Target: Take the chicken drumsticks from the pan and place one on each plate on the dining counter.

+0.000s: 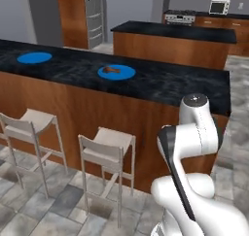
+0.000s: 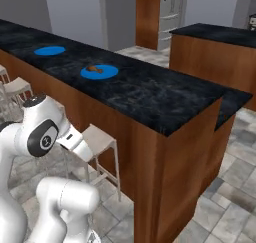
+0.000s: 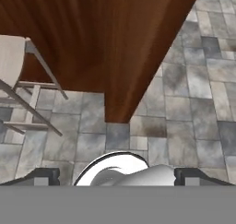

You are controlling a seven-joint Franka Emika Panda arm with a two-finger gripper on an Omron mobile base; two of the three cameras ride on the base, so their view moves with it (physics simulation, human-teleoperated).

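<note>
1. Down at the bottom of my hand view, my pincer (image 3: pixel 115 177) hangs low over the tiled floor (image 3: pixel 193 94) with its two dark tips spread wide and nothing between them.
2. Just ahead of it stands the reddish wood front of the dining bench (image 3: pixel 115 43), with a pale stool (image 3: pixel 18 80) off to one side.
3. From the base views, my arm (image 1: pixel 194 147) is folded low beside that bench, well below its black stone top.
4. On the bench top (image 2: pixel 150 97) lie two blue plates. The nearer plate (image 1: pixel 116 72) carries one drumstick (image 1: pixel 114 69), lying on it and within its rim, so I judge that half of the job done.
5. The farther plate (image 1: pixel 34 58) is bare blue, so one drumstick remains to be delivered there.
6. I cannot say where the second drumstick or the pan is from here. A stove (image 1: pixel 180 17) stands far back beyond a second island (image 1: pixel 175 41), but I cannot make out what is on it.
7. What is left, as I judge it: get to the pan, pick up the remaining drumstick, and bring it to the bare plate.
</note>
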